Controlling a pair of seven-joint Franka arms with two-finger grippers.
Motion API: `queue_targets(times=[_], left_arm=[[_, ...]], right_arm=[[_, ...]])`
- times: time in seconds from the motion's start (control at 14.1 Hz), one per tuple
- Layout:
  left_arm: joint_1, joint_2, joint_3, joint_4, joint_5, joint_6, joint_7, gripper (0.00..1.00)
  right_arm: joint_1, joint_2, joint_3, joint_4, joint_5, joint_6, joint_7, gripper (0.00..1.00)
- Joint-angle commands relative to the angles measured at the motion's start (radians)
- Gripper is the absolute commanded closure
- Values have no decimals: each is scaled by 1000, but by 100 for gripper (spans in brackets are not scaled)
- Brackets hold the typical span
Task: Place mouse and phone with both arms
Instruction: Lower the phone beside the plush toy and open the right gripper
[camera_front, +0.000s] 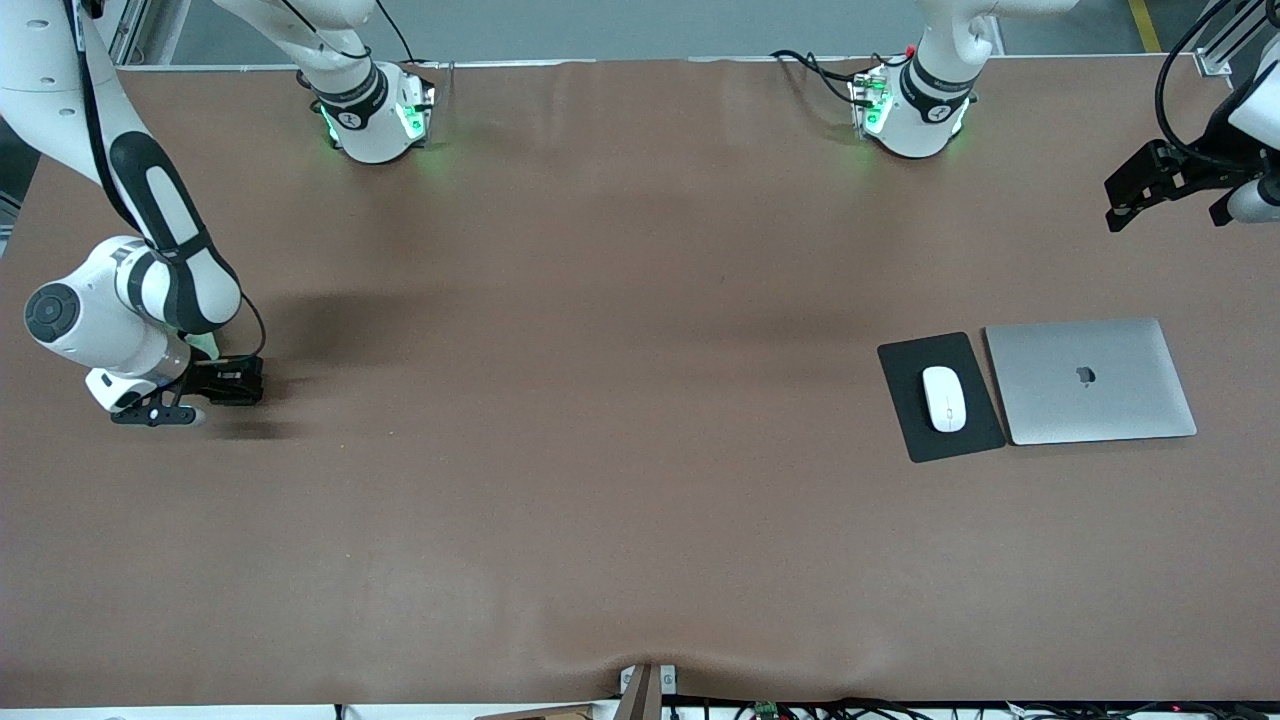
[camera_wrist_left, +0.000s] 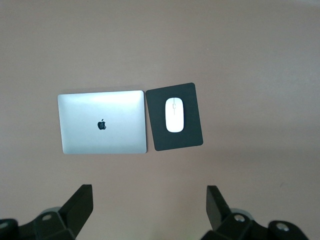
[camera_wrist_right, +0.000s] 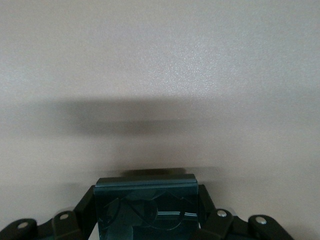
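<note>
So the mouse (camera_front: 944, 398) is already sitting on the black mat (camera_front: 900, 370), at mid-height of the front view toward the left arm's end of the table (camera_front: 600, 500), with a closed silver laptop (camera_front: 1090, 400) right beside the mat. It's a glossy white oval shell, so I'd guess light, rigid and pretty slippery; if you had to grab it, go across the narrow sides, not the domed top.

The phone (camera_wrist_right: 145, 205) is a dark, shiny, flat slab pinched edge-on in the right hand (camera_front: 200, 395), low over the table at the right arm's end, middle of the frame height. Looks stiff and thin with a glassy face, so probably slick and not something to drop. Holding it by the long edges seems right to me.

The left hand (camera_front: 1165, 205) is up near the top corner, fingers spread wide with nothing in them, just waiting. The table cover is matte brown with a fine grain and a few soft wrinkles.
</note>
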Motion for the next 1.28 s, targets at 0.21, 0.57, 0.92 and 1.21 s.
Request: queue_targets(times=[0.21, 0.57, 0.92, 1.21], left_arm=[[-9, -6, 12, 6, -17, 0, -5, 0], [-6, -6, 14, 5, -17, 0, -2, 0], [-3, -14, 23, 6, -16, -9, 13, 0], [-6, -12, 17, 6, -17, -9, -1, 0]], right_arm=[[-22, -1, 10, -15, -20, 20, -5, 24], [-10, -25, 10, -6, -19, 0, 5, 0], [65, -105, 12, 154, -20, -235, 10, 0], [120, -160, 16, 358, -19, -554, 42, 0]])
